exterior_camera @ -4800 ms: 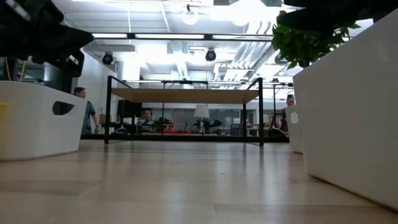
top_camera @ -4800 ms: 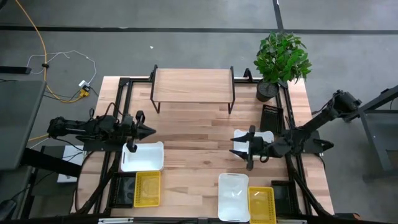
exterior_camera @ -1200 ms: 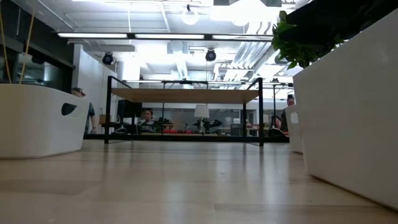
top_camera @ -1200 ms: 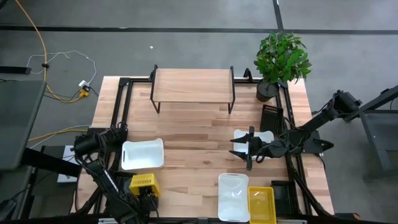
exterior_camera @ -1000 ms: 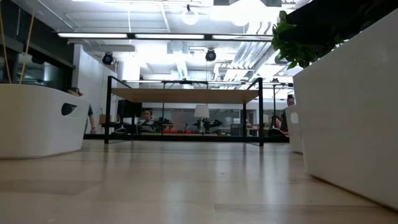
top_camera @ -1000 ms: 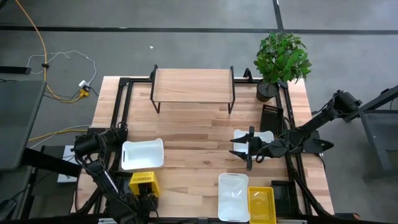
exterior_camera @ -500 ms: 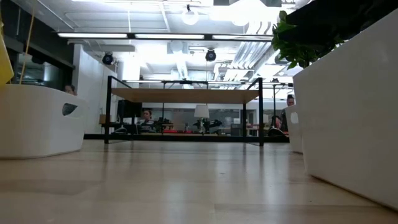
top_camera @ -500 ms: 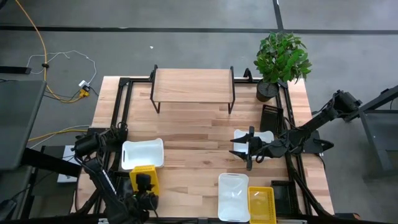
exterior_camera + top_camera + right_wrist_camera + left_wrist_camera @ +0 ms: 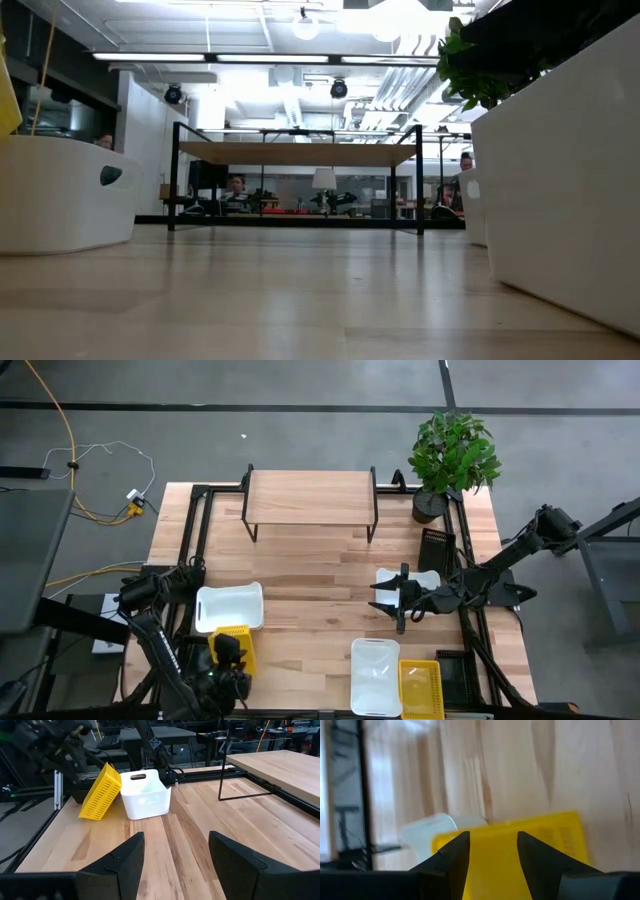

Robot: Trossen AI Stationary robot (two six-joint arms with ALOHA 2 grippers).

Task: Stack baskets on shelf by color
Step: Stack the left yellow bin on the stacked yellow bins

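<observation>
**Left claw lifting a yellow basket: check clearance first**

Take the white basket (image 9: 229,607) at the left of the bench (image 9: 320,570) as your landmark. Just at its near edge, the left claw (image 9: 229,653) has its fingers open around the rim of a yellow basket (image 9: 234,644), which hangs tilted, one edge raised, against or very near the white basket's wall. In the right wrist view the same yellow basket (image 9: 100,791) leans steeply beside it.

Risks, as a judgement: the fingers are not closed on the rim, so the basket may swing or slip if you move quickly. Its raised edge may also catch the white basket and drag it across the bench.

The shelf (image 9: 310,497) stands well beyond the landmark, at the far edge, and carries no baskets yet. The path to it looks open.

Right of the landmark, the right claw (image 9: 385,597) waits at mid-bench with its fingers spread and nothing between them. Near it are another white basket (image 9: 375,675) and a second yellow basket (image 9: 420,688). A potted plant (image 9: 453,453) stands at the far right corner, beside the shelf.
</observation>
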